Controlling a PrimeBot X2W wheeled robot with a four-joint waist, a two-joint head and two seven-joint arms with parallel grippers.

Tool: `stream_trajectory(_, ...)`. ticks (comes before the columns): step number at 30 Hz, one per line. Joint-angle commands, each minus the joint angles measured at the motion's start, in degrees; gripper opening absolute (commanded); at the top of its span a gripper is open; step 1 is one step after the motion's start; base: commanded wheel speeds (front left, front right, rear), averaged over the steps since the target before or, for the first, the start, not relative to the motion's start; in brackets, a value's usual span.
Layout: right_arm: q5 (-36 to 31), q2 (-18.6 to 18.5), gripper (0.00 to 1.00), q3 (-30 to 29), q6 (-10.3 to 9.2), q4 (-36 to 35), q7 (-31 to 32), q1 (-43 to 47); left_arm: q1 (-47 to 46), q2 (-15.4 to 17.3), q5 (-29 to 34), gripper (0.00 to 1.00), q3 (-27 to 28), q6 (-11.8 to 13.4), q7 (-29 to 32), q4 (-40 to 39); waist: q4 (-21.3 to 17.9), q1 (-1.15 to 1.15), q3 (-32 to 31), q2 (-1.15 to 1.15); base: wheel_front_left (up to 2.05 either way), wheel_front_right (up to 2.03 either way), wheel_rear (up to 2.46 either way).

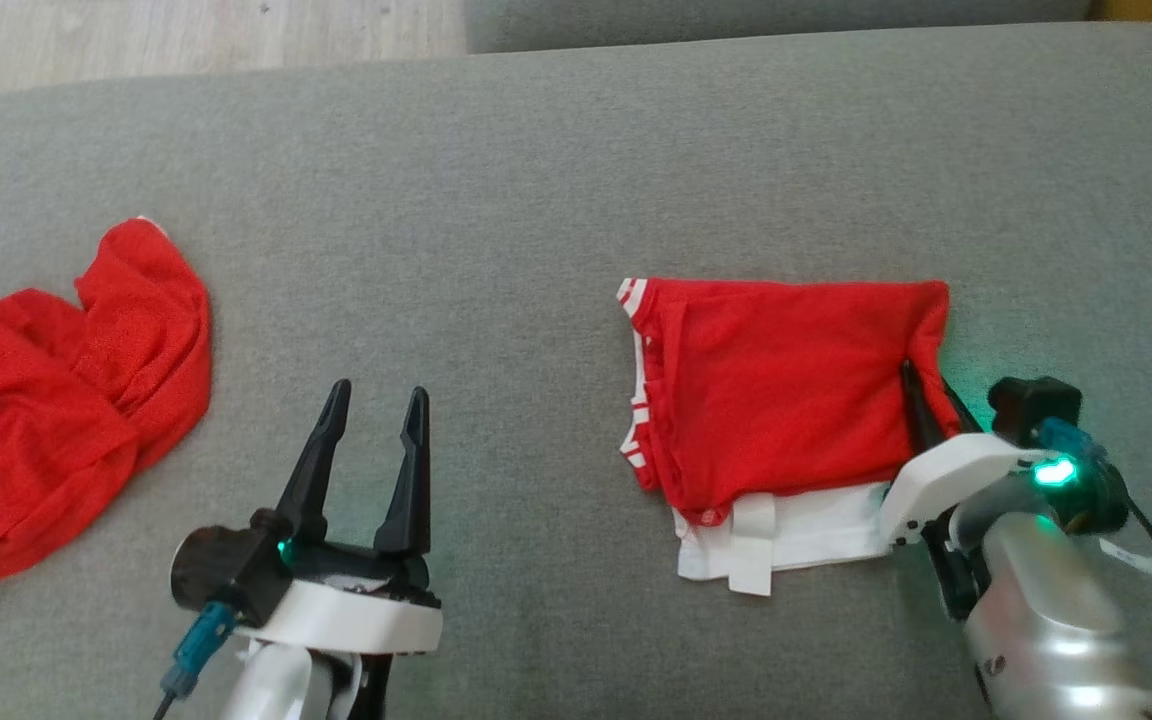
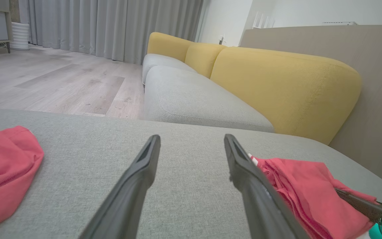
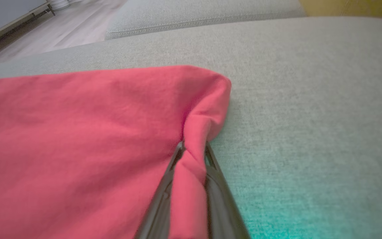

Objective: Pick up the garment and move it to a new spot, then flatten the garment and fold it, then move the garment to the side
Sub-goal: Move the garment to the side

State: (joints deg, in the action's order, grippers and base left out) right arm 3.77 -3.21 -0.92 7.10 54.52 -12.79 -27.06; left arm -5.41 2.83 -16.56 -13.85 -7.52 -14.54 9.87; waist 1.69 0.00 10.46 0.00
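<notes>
When looking down from the head, sees a grey cushion bearing two red things. At its left edge, a crumpled red cloth, partly cut off. Right of the middle, toward the near edge, the folded garment, red over white, lying flat. At the garment's right edge, the right gripper, fingers closed with a fold of red pinched between them. Between the two cloths and apart from both, the left gripper, fingers spread wide over bare cushion.
</notes>
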Motion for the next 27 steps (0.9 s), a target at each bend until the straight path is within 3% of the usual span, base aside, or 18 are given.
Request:
stream_trajectory(1,-1.13,-0.24,0.0,0.96,0.39,-0.82,-0.65,-1.83,-1.87,0.05,0.07,1.0,1.4,0.07,-0.46,-1.59,-0.32,0.0,-0.2,0.0,0.0,0.0,0.0)
stream_trajectory(6,-6.56,-5.24,0.0,-0.05,0.39,-2.32,-1.18,-4.95,-2.01,0.05,0.19,1.0,1.4,0.05,-0.46,-1.57,-1.05,0.0,-0.28,0.0,0.0,0.0,0.0)
stream_trajectory(15,-8.74,-21.22,0.0,-2.09,0.39,0.17,0.98,-10.43,-3.21,0.05,0.27,1.0,0.65,0.04,-0.46,-2.14,-0.16,0.0,1.88,0.0,0.0,0.0,0.0)
stream_trajectory(19,-9.66,-26.29,0.0,-4.33,0.39,2.5,1.52,-12.06,-3.64,0.05,0.36,1.0,0.64,0.04,-0.46,-2.09,0.44,0.0,2.79,0.0,0.0,0.0,0.0)
stream_trajectory(23,-11.74,-28.55,0.0,-7.41,0.39,4.33,2.31,-13.61,-4.03,0.05,0.38,1.0,0.52,0.04,-0.46,-2.03,0.87,0.0,3.41,0.0,0.0,0.0,0.0)
stream_trajectory(27,-13.61,-28.21,0.0,-8.69,0.39,5.22,2.2,-14.91,-4.35,0.05,0.34,1.0,0.6,0.04,-0.46,-2.0,1.01,0.0,3.79,0.0,0.0,0.0,0.0)
